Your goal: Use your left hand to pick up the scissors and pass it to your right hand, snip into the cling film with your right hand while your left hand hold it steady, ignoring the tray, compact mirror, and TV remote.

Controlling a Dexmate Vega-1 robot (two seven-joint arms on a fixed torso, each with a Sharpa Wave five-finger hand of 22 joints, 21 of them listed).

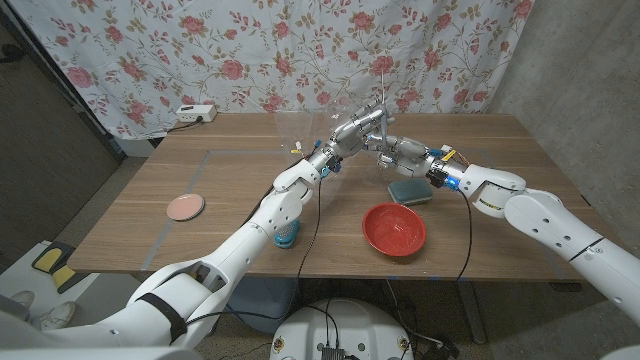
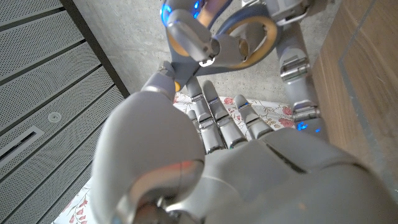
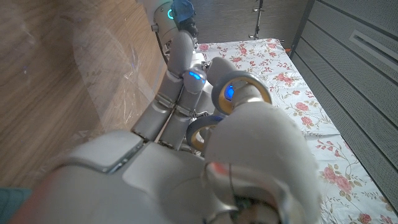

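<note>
Wooden table (image 1: 240, 190): scissors (image 2: 239, 40) gripped between left robot hand (image 1: 358, 124) and right robot hand (image 1: 392, 150), meeting at twelve o'clock beside the cling film (image 1: 300, 125).

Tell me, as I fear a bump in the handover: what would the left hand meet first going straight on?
Likely the scissors, whose handle loops sit right at the fingertips of the left hand, with the right hand close behind. Depth is unclear, but little free way shows.

A rose-patterned curtain (image 1: 250, 50) hangs behind the wooden counter (image 1: 200, 200); grey wall (image 1: 570, 70) stands right, dark panel (image 1: 40, 130) left.
</note>
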